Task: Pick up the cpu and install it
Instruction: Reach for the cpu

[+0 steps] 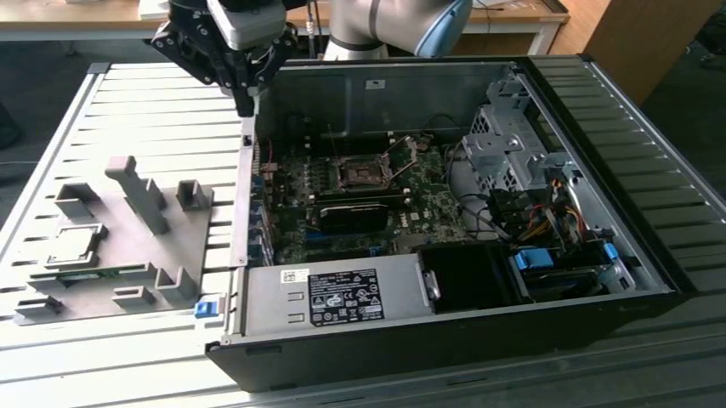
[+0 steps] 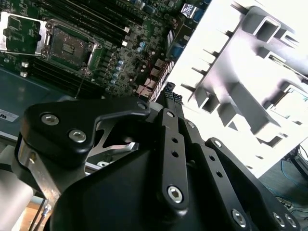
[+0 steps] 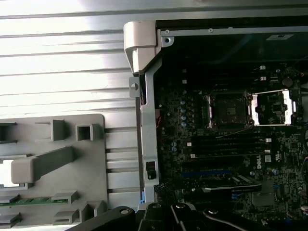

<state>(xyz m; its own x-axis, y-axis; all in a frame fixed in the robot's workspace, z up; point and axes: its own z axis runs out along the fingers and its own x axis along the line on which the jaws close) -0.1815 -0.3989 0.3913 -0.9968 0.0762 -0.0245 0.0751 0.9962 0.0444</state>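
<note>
The cpu [image 1: 75, 246] is a small silvery square lying in a pocket of the grey fixture plate [image 1: 170, 255] at the exterior view's left, outside the computer case; in the second wrist view the cpu [image 2: 292, 103] looks pale in its frame. My gripper [image 1: 244, 104] hangs above the case's back left corner, well away from the cpu, fingers together with nothing between them. In the second wrist view the gripper [image 2: 172, 94] points at the gap between motherboard and fixture. The dark motherboard socket [image 1: 363, 174] [image 3: 228, 110] [image 2: 67, 45] sits bare with its metal lid [image 3: 272, 106] swung open.
The open black case [image 1: 635, 255] has tall walls around the motherboard. A grey power-supply box [image 1: 335, 297] fills its near side, with drive cages and cables [image 1: 545, 212] on the exterior view's right. A green circuit strip [image 3: 24, 201] lies in the fixture, which has upright posts [image 1: 142, 191].
</note>
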